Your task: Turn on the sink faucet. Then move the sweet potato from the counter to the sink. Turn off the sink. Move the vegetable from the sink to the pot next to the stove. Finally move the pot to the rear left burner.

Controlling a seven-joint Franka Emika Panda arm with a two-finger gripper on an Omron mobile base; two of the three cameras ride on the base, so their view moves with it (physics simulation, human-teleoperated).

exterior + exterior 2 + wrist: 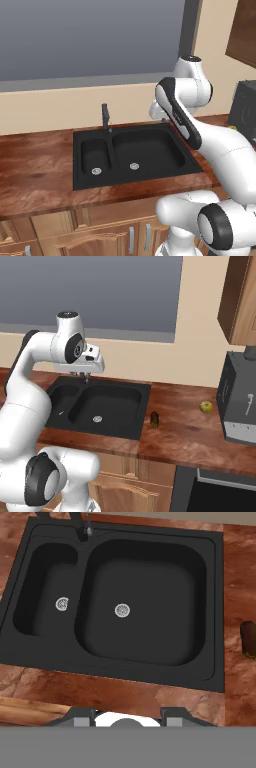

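The black double sink (137, 181) (142, 411) (150, 676) is set into a wooden counter. Its dark faucet (105, 116) (83, 523) stands at the back between the basins, and I see no water running. The brown sweet potato (155, 419) (248, 640) lies on the counter just right of the sink. My gripper (84, 376) (162, 118) (127, 718) hovers high in front of the sink, pointing down. Its fingers stand apart with nothing between them. The pot and the burners are out of view.
A small yellow-green fruit (205, 406) sits on the counter farther right, beside a dark grey appliance (239, 406) (245, 112). A window spans the wall behind the sink. A wall cabinet (240, 301) hangs at the upper right.
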